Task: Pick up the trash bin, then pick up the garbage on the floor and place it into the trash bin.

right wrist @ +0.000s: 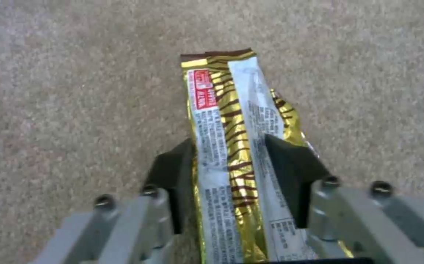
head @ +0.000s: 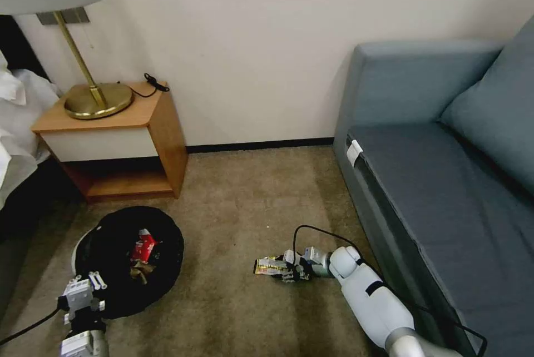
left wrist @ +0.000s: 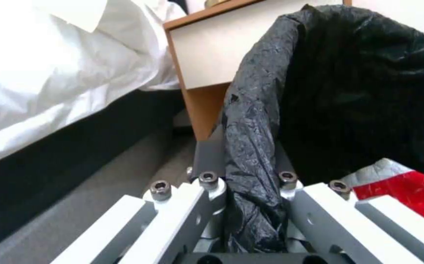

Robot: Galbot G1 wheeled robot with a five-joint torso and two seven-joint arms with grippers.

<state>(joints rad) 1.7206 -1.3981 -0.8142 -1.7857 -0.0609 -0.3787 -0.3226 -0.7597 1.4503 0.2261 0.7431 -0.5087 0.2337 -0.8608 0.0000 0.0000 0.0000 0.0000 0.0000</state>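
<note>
The trash bin (head: 111, 290), round and lined with a crinkly black bag, sits low at the left beside the nightstand. My left gripper (head: 94, 281) is at its near rim, and the left wrist view shows that gripper (left wrist: 251, 183) shut on the folded black bag edge (left wrist: 256, 121). Inside the bin lie a red-white snack packet (head: 144, 246) and crumpled brown paper (head: 139, 273); the packet (left wrist: 412, 190) also shows close by. Over the carpet in the middle, my right gripper (head: 286, 268) is closing on the long gold-dark bar wrapper (head: 267, 265), its black pads (right wrist: 290, 172) at both sides of the wrapper (right wrist: 236, 121).
A wooden nightstand (head: 111, 140) with a brass lamp (head: 97, 98) stands against the wall at the back left, with white bedding (head: 14, 123) beside it. A grey-blue sofa (head: 445, 179) fills the right side. Open carpet (head: 239, 207) lies between bin and sofa.
</note>
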